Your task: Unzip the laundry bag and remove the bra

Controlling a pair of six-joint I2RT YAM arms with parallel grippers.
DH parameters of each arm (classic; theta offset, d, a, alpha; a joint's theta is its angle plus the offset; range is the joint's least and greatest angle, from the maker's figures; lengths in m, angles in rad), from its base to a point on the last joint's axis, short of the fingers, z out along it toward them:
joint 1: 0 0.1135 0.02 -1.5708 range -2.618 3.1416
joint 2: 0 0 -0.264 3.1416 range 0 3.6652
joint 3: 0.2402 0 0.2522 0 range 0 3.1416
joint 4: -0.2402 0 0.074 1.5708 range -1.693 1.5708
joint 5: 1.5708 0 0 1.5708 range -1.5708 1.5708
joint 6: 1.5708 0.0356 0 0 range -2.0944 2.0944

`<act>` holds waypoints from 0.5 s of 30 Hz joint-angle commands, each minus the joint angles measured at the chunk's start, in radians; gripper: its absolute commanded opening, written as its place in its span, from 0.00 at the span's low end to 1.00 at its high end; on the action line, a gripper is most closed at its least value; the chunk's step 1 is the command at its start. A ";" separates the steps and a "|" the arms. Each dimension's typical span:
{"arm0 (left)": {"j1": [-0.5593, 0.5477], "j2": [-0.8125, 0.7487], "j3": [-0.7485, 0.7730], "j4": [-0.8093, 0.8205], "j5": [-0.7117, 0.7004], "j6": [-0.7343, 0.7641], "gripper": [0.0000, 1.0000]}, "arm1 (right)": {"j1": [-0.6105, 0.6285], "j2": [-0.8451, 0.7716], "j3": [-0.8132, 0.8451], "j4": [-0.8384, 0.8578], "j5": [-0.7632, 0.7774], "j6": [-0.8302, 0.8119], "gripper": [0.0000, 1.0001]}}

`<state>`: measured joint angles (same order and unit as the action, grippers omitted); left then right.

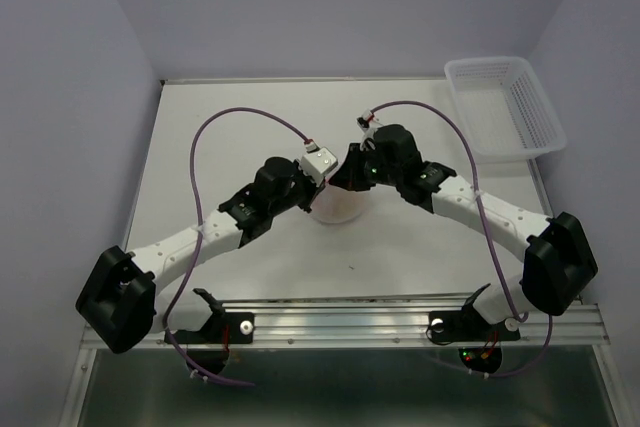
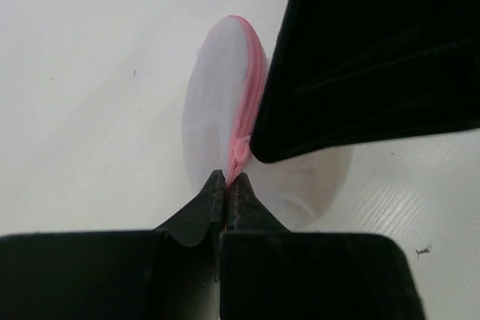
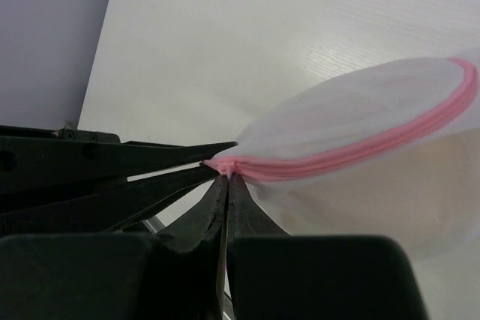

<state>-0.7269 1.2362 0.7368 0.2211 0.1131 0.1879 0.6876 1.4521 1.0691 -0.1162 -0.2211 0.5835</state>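
Note:
The laundry bag point(image 1: 336, 210), a round white mesh pouch with a pink zipper point(image 3: 360, 151), hangs above mid-table between both arms. My left gripper point(image 2: 227, 180) is shut on the pink zipper end of the laundry bag point(image 2: 216, 103). From the other side my right gripper point(image 3: 226, 178) is shut on the same pink end, where a small tab hangs into its jaws. The two tips almost touch; the left fingers point(image 3: 150, 157) show in the right wrist view. The zipper looks closed along the rim. The bra shows only as a pale peach tint point(image 3: 382, 207) through the mesh.
A white plastic lattice basket point(image 1: 506, 107) stands at the table's back right corner. The right arm's black body point(image 2: 375, 58) fills the upper right of the left wrist view. Purple cables loop above both arms.

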 commanded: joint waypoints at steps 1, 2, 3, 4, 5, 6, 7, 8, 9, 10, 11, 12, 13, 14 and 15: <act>-0.002 -0.075 0.023 0.044 0.034 0.038 0.00 | -0.089 -0.048 0.003 0.000 0.064 -0.011 0.01; -0.002 -0.099 0.000 0.049 0.042 0.044 0.00 | -0.106 -0.050 -0.006 -0.003 0.089 -0.014 0.01; -0.002 -0.112 -0.013 0.063 0.048 0.050 0.00 | -0.120 -0.053 -0.009 -0.003 0.103 -0.028 0.01; -0.002 -0.132 -0.033 0.069 0.068 0.056 0.00 | -0.147 -0.056 -0.009 -0.007 0.135 -0.036 0.01; -0.002 -0.139 -0.040 0.072 0.075 0.056 0.00 | -0.163 -0.055 -0.009 -0.011 0.143 -0.043 0.01; -0.002 -0.145 -0.048 0.080 0.082 0.058 0.00 | -0.177 -0.053 -0.006 -0.016 0.149 -0.059 0.01; -0.002 -0.161 -0.054 0.083 0.088 0.058 0.00 | -0.206 -0.050 -0.008 -0.017 0.166 -0.065 0.01; -0.002 -0.168 -0.065 0.087 0.094 0.061 0.00 | -0.221 -0.044 -0.006 -0.019 0.170 -0.073 0.01; -0.002 -0.176 -0.069 0.096 0.097 0.064 0.00 | -0.240 -0.038 -0.012 -0.022 0.170 -0.076 0.01; -0.002 -0.184 -0.073 0.098 0.097 0.065 0.00 | -0.256 -0.020 -0.015 -0.022 0.169 -0.077 0.01; -0.002 -0.201 -0.082 0.101 0.099 0.067 0.00 | -0.285 -0.010 -0.020 -0.022 0.173 -0.082 0.01; -0.002 -0.211 -0.085 0.107 0.099 0.071 0.00 | -0.296 -0.001 -0.030 -0.019 0.183 -0.091 0.01; -0.002 -0.221 -0.092 0.112 0.100 0.074 0.00 | -0.306 0.011 -0.035 -0.016 0.199 -0.103 0.01; -0.002 -0.237 -0.106 0.118 0.102 0.074 0.00 | -0.324 0.036 -0.038 -0.011 0.216 -0.109 0.01; -0.002 -0.247 -0.114 0.132 0.102 0.076 0.00 | -0.335 0.048 -0.040 0.004 0.223 -0.119 0.01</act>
<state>-0.7258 1.0676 0.6575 0.2852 0.1894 0.2382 0.4282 1.4433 1.0454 -0.1436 -0.1448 0.5369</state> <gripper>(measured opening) 0.058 0.021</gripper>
